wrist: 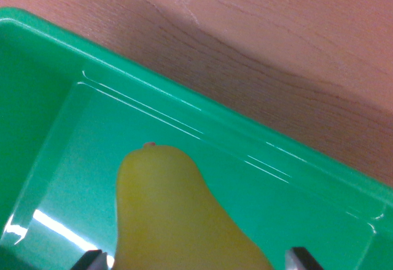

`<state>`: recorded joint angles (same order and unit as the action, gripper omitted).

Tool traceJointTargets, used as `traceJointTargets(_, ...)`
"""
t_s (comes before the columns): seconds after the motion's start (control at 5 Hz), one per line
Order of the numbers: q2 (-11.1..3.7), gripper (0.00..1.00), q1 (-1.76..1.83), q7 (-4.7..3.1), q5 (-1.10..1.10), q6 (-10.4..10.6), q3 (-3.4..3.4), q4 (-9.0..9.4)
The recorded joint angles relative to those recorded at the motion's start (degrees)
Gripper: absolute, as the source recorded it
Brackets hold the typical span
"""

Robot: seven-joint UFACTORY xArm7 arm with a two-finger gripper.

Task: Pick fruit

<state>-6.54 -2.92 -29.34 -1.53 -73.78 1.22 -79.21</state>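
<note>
A yellow pear (175, 215) filled the lower middle of the wrist view, its narrow stem end pointing up and away from the camera. It sat over the floor of a green plastic tray (258, 141), whose raised rim ran diagonally across the view. Beyond the rim lay a reddish wooden table (276, 30). The gripper (196, 261) showed only as two grey fingertips at the bottom edge, one on each side of the pear's wide body. The jaws bracketed the fruit, though actual contact could not be made out.

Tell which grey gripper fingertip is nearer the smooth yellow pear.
The grey fingertip at the wrist view's left: it borders the pear, the right one stands clear.
</note>
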Motion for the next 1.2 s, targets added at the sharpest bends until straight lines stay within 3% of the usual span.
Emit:
traceJointTargets(0.2, 0.82, 1.00, -0.01, 0.05, 0.01, -2.1, 0.00, -1.33)
traceJointTargets(0.4, 0.82, 1.00, -0.01, 0.05, 0.01, -2.1, 0.00, -1.33)
traceJointTargets(0.6, 1.58, 1.00, -0.02, 0.10, 0.03, -4.1, 0.00, -2.56)
traceJointTargets(1.2, 2.25, 1.00, -0.03, 0.14, 0.04, -5.9, -0.01, -3.65)
